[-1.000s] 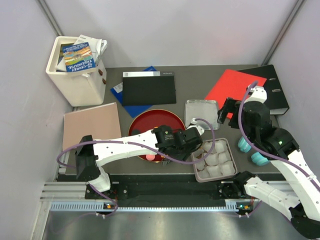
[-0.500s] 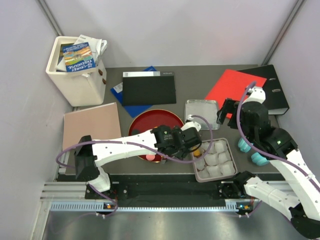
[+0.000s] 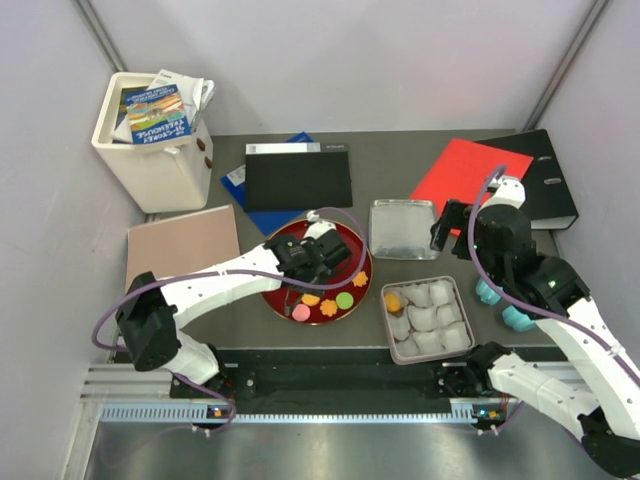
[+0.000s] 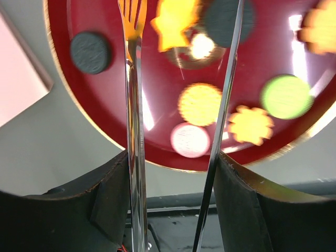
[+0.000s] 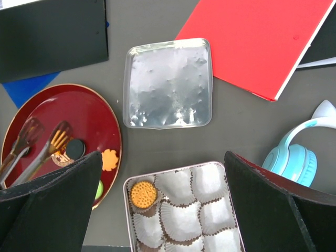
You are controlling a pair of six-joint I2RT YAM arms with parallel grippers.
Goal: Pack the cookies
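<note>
- The tongs point(image 4: 134, 105) in the left gripper point(image 4: 173, 205) were spread apart over the red plate point(image 4: 100, 105) and pinched nothing.
- I think the step was picking another cookie. Next, the tongs needed to go down around one and squeeze softly.
- Most cookies point(image 4: 199, 103) lay on the red plate: orange, pink, green and black.
- The tray point(image 3: 462, 300) sat just right of the red plate. One orange cookie point(image 5: 143, 193) was in the corner cup nearest the plate, and the other cups looked empty.
- The right gripper point(image 5: 163, 157) hung wide open, right of the red plate.
</note>
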